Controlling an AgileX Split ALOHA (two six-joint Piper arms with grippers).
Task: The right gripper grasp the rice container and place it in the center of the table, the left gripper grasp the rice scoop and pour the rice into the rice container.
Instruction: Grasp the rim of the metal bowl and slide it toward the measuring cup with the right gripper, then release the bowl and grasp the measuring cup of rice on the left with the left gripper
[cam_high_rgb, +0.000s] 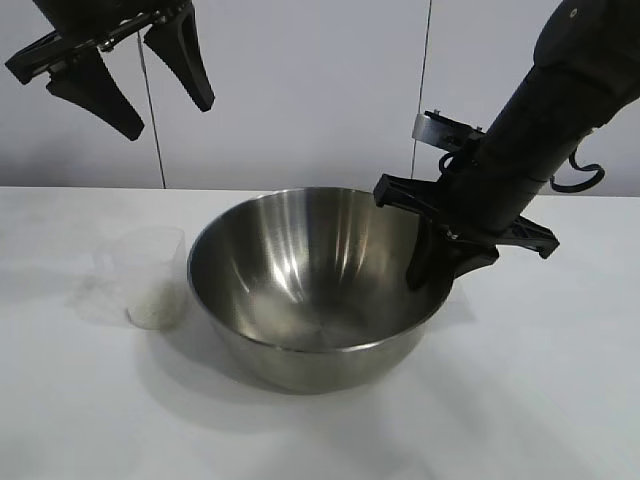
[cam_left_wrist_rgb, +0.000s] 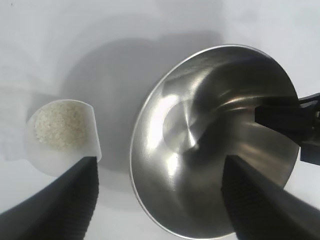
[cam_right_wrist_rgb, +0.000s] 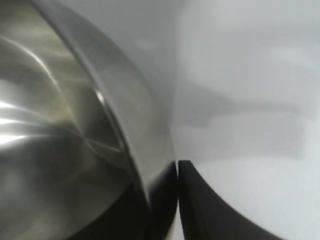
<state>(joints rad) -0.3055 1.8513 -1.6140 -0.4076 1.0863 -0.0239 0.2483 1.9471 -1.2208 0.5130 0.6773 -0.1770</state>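
The rice container (cam_high_rgb: 300, 270), a big shiny steel bowl, stands on the white table (cam_high_rgb: 520, 400) near the middle. My right gripper (cam_high_rgb: 447, 268) clamps its right rim, one finger inside and one outside; in the right wrist view the outer finger (cam_right_wrist_rgb: 210, 210) touches the bowl wall (cam_right_wrist_rgb: 135, 115). The rice scoop (cam_high_rgb: 155, 280), a translucent cup, stands just left of the bowl with rice (cam_high_rgb: 155, 312) in its bottom. My left gripper (cam_high_rgb: 168, 118) hangs open high above the scoop. From there I see the scoop (cam_left_wrist_rgb: 60, 150), rice (cam_left_wrist_rgb: 60, 122), bowl (cam_left_wrist_rgb: 200, 125) and right gripper (cam_left_wrist_rgb: 295, 120).
A white panelled wall (cam_high_rgb: 300, 90) stands behind the table. Bare tabletop lies in front of the bowl and to its right.
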